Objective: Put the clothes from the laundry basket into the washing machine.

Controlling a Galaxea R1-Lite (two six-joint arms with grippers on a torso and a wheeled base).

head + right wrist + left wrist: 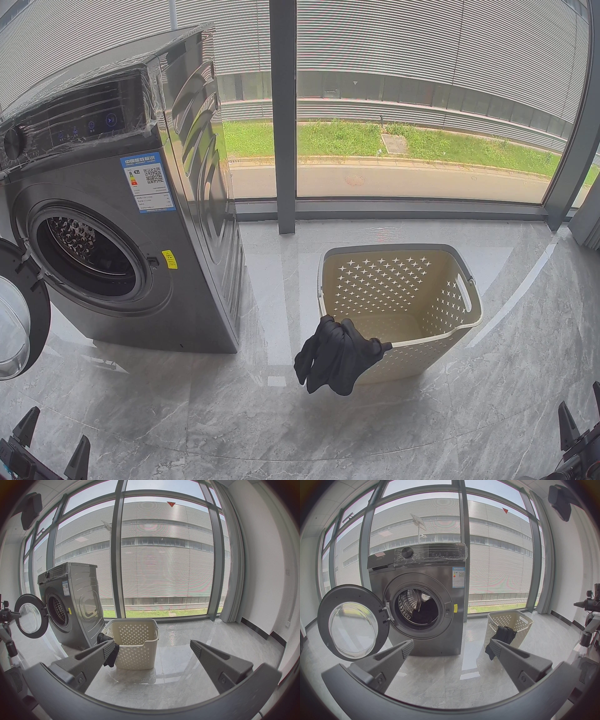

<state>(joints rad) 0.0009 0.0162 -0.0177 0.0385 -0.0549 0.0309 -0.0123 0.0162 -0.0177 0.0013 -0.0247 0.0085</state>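
Observation:
A cream laundry basket [437, 275] [518, 622] [137, 636] stands on the floor right of the washing machine [187, 206] [425, 573] [78, 605]. A black garment [336, 356] [501, 636] [111, 656] hangs over the basket's near left rim. The machine's round door [15, 312] [351, 623] [31, 616] is swung open, and dark cloth lies inside the drum [420, 606]. My left gripper [53, 437] [451, 647] is open low at the near left, empty. My right gripper [578, 415] [151, 647] is open at the near right, empty.
A grey marble floor [262, 412] stretches between me and the basket. Tall windows with a grey pillar [282, 112] stand behind the machine and basket. A curtain [232, 573] hangs at the far right.

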